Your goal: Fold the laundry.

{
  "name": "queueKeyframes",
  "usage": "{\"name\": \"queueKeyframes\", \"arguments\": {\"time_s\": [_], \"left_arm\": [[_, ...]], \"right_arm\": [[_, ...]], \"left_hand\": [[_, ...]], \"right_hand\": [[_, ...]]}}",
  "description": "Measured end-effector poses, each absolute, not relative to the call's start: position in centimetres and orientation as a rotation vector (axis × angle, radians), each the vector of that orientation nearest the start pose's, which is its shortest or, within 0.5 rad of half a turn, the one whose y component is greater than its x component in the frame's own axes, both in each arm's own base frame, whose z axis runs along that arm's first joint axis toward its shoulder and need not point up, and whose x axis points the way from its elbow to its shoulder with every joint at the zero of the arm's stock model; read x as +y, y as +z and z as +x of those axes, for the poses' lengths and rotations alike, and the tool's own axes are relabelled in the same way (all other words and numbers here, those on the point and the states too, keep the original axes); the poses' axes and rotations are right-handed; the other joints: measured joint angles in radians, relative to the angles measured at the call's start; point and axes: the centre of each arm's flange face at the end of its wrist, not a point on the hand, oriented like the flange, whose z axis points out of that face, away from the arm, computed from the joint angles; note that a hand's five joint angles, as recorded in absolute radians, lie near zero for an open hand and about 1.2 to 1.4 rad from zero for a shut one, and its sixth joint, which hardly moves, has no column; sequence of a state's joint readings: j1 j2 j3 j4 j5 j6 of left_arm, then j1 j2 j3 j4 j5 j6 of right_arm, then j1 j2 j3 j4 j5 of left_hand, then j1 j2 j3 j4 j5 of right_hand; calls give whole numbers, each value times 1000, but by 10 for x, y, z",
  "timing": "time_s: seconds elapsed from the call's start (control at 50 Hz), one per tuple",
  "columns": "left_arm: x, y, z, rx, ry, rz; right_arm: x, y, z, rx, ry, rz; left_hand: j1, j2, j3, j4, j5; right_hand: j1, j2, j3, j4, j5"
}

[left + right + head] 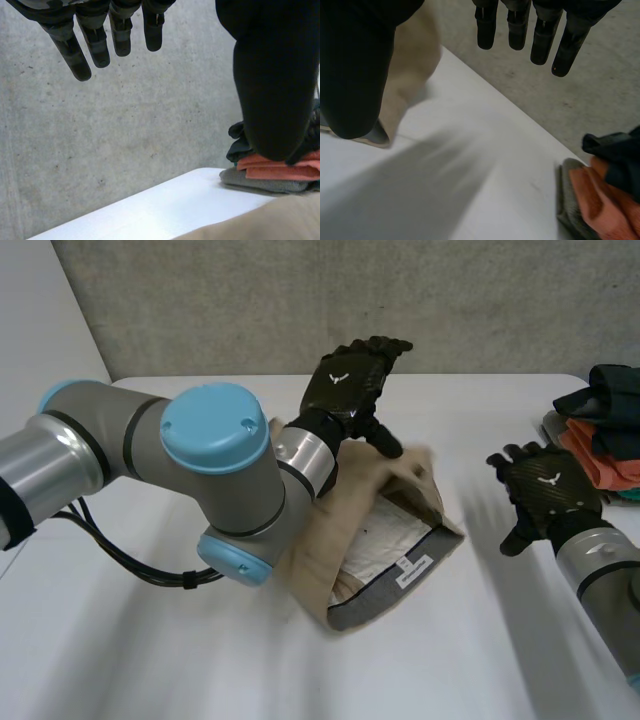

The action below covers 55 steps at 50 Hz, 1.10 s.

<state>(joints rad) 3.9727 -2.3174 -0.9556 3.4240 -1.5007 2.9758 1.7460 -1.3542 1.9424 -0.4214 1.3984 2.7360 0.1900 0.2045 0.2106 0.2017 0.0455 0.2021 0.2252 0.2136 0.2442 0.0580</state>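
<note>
grey concrete wall (300, 300) stands behind a white surface (150, 660). a beige garment (370, 510) lies bunched near the middle of the surface, part folded over itself. its pale inner lining, a white label (413, 571) and a grey waistband (375, 610) face up at the near side.

left hand (345, 380) is raised over the garment's far edge, palm towards the wall. its fingers (95, 45) are straight and spread, holding nothing. whether the thumb tip touches the cloth i cannot tell.

right hand (545, 490) hovers over bare surface to the right of the garment, apart from it. its fingers (540, 35) are straight and released, with nothing in them.

a pile of folded clothes (600, 440) sits at the far right edge of the surface, beyond the right hand. dark pieces are on top, orange under them and grey at the bottom.
</note>
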Motion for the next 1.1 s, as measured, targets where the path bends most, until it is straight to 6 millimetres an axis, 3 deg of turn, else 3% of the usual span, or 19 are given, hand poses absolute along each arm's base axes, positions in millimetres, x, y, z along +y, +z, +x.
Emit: {"name": "queueKeyframes", "arguments": {"time_s": [0.08, 0.2, 0.28, 0.32, 0.36, 0.42, 0.5, 0.6, 0.62, 0.68, 0.8, 0.84, 1.1], "left_arm": [[-264, 231, -418, -1618, 1745, -547], [-287, 250, -369, -1683, 1841, -493], [-309, 263, -324, -1747, 1958, -456], [-316, 264, -310, -1771, 1992, -458], [-329, 260, -290, -1815, 2037, -501], [-340, 254, -276, -1844, 2061, -577], [-361, 225, -259, -1875, 2052, -819], [-374, 197, -255, -1859, 2020, -1017], [-378, 186, -255, -1844, 2007, -1088], [-381, 176, -257, -1830, 1997, -1138], [-395, 148, -265, -1788, 1990, -1227], [-397, 143, -266, -1781, 1993, -1233], [-402, 123, -280, -1718, 2029, -1246]], "right_arm": [[-283, 180, 189, 2262, -2085, -799], [-288, 201, 182, 2245, -2126, -723], [-281, 216, 182, 2269, -2068, -709], [-276, 219, 184, 2284, -2026, -714], [-264, 223, 193, 2298, -1930, -724], [-251, 227, 203, 2300, -1834, -723], [-226, 232, 225, 2272, -1666, -670], [-204, 234, 248, 2216, -1524, -577], [-197, 231, 260, 2199, -1453, -537], [-191, 225, 272, 2192, -1391, -511], [-178, 199, 315, 2231, -1251, -466], [-178, 194, 322, 2251, -1244, -456], [-181, 163, 364, 2283, -1216, -394]], "left_hand": [[0, 0, 0, 0, 0], [0, 0, 0, 0, 0], [0, 0, 0, 0, 0], [0, 0, 0, 0, 0], [4, 1, 0, 1, 1], [4, 2, 0, 1, 1], [4, 2, 0, 3, 0], [4, 2, 1, 3, 1], [4, 2, 2, 3, 3], [4, 8, 3, 6, 4], [172, 148, 139, 148, 132], [288, 259, 251, 263, 247], [512, 487, 481, 492, 467]], "right_hand": [[0, 0, 0, 0, 0], [0, 0, 0, 0, 0], [0, 0, 0, 0, 0], [0, 0, 0, 0, 0], [0, 0, 0, 0, 0], [0, 0, 0, 0, 0], [0, 0, 0, 0, 0], [0, 0, 0, 0, 0], [0, 0, 0, 0, 0], [0, 0, 0, 0, 0], [0, 0, 0, 0, 0], [0, 0, 0, 0, 0], [0, 0, 0, 0, 0]]}}
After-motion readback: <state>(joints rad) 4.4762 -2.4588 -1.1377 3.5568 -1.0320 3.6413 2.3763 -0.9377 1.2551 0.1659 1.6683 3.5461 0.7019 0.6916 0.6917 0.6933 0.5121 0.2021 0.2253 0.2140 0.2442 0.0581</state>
